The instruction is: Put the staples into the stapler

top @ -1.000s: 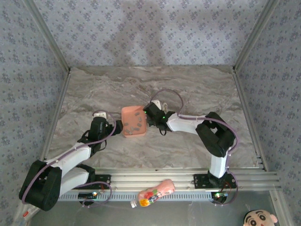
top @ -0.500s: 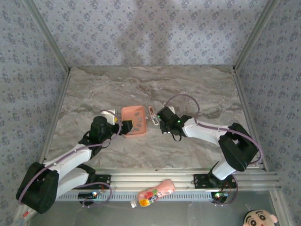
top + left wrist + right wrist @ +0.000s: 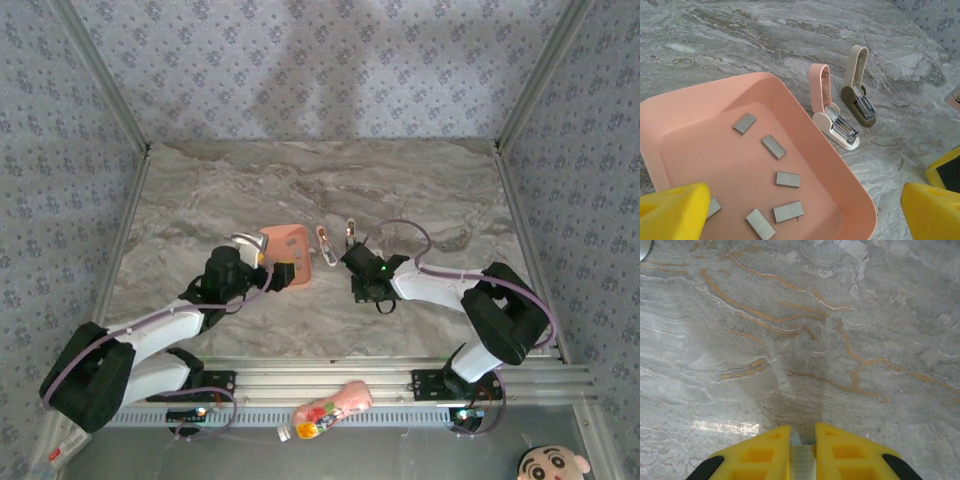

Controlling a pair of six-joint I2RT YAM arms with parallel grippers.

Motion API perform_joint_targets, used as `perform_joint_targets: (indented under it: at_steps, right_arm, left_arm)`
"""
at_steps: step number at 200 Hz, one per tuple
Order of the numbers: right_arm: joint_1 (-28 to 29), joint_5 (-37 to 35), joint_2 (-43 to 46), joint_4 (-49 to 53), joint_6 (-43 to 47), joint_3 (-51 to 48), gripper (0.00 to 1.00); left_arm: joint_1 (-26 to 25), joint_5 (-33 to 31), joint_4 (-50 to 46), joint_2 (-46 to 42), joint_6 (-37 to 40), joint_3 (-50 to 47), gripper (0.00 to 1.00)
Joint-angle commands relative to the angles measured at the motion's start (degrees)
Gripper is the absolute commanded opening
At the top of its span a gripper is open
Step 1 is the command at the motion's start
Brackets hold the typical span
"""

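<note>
1. The stapler is a tiny pale pink-and-white mini stapler with silvery metal parts. It lies on the grey veined marble tabletop, right of centre in the left wrist view and just beside the tray's right rim.
2. It is hinged open. Its pink top arm stands up and its white base lies flat, showing a shiny metal channel.
3. A second mini stapler, beige over a dark brown base, sits just to its right, open in the same way.
4. The salmon-pink rectangular plastic tray fills the lower left of that view. Scattered on its floor are the loose staples, short dark-grey metal strips lying flat and apart from one another.
5. The left gripper hangs over the tray's near edge with its yellow fingers spread wide and nothing between them.
6. At the bottom centre of the right wrist view, the right gripper has its yellow fingers drawn nearly together. They pinch one thin silvery staple strip above bare marble.
7. In the overhead view both staplers lie just right of the tray, near the middle of the frame.
</note>
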State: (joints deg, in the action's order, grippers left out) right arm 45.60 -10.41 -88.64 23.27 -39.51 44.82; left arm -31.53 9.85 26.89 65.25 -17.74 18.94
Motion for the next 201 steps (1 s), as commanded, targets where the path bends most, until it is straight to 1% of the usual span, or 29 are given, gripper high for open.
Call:
perform_joint_targets:
  at_steps: [1, 23, 28, 50, 83, 125, 149, 183, 186, 201]
  right_arm:
    - [-0.2, 2.7, 0.5, 5.7, -1.1, 1.0, 0.22]
    - [-0.6, 3.6, 1.2, 10.8, -0.8, 4.6, 0.29]
    - [-0.8, 3.5, 1.4, 13.6, -0.7, 5.5, 0.30]
    - [-2.7, 5.6, 1.8, 20.8, -0.3, 10.1, 0.30]
    - [-5.2, 10.1, -0.9, 26.7, 1.0, 15.2, 0.30]
    - [-7.5, 14.4, -6.2, 25.3, 2.9, 16.9, 0.31]
    - [-7.7, 14.6, -9.0, 26.3, 2.9, 18.1, 0.31]
    - [-7.8, 15.2, -10.5, 25.0, 3.0, 18.1, 0.31]
    - [-7.8, 15.2, -10.6, 24.9, 4.6, 18.1, 0.31]
    - [-7.7, 15.2, -11.0, 24.4, 5.1, 18.2, 0.30]
  left_arm:
    - [-0.4, 0.7, 2.3, 0.9, 0.9, 2.2, 0.97]
    - [-0.5, 0.8, 2.0, 1.7, 0.8, 2.8, 0.97]
    - [-0.5, 0.8, 2.1, 1.9, 0.8, 2.9, 0.97]
    - [-0.6, 0.8, 2.2, 2.4, 0.9, 3.2, 0.97]
    - [-0.6, 0.8, 2.4, 3.6, 0.8, 3.8, 0.97]
    - [-0.7, 1.0, 2.9, 4.6, 0.8, 4.2, 0.97]
    - [-0.8, 1.0, 2.7, 4.3, 0.8, 4.3, 0.97]
    - [-0.7, 0.9, 2.4, 4.3, 1.0, 4.5, 0.97]
    - [-0.8, 0.9, 2.4, 4.3, 1.1, 4.6, 0.97]
    - [-0.8, 1.0, 2.4, 4.4, 1.0, 4.8, 0.97]
